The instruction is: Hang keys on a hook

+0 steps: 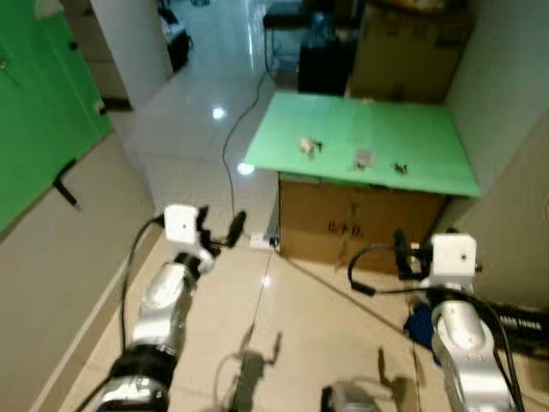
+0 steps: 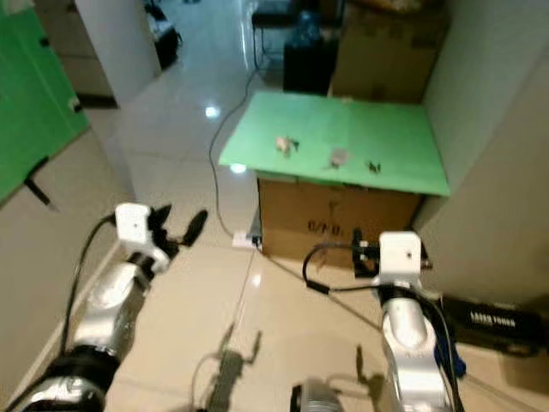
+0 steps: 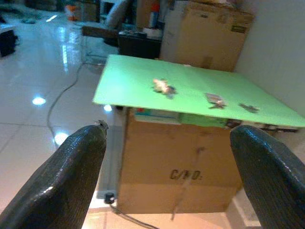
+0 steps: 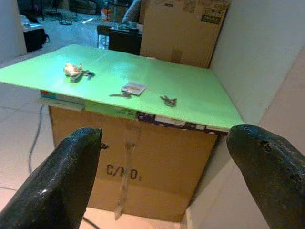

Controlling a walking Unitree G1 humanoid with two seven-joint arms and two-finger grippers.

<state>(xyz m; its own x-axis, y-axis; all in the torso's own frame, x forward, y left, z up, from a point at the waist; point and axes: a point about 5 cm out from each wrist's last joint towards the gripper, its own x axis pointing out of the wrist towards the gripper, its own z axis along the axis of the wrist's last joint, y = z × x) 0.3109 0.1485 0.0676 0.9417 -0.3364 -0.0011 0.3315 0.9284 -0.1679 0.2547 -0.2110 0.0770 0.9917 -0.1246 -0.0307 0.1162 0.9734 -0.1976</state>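
Note:
Three sets of keys lie on a green board (image 1: 429, 129) that tops a cardboard box (image 1: 343, 227) ahead of me: keys with a beige fob (image 1: 307, 146) at the left, keys with a grey tag (image 1: 364, 158) in the middle, and small dark keys (image 1: 399, 168) at the right. My left gripper (image 1: 219, 230) is open, held above the board's height and short of the box's left corner. On the right, my right gripper (image 1: 403, 253) is open too, in front of the box. Both wrist views look over the board between wide-apart fingers (image 3: 71, 176) (image 4: 267, 176). A black hook-like peg (image 1: 66, 190) sticks out of the left wall under a green panel (image 1: 39, 103).
A dark cable (image 1: 230, 146) runs over the glossy tile floor to the box's left foot. Large cardboard boxes (image 1: 407, 51) and a black chair (image 1: 326, 51) stand behind the board. A blue item (image 1: 419, 326) and a black case (image 2: 489, 319) lie at the right wall.

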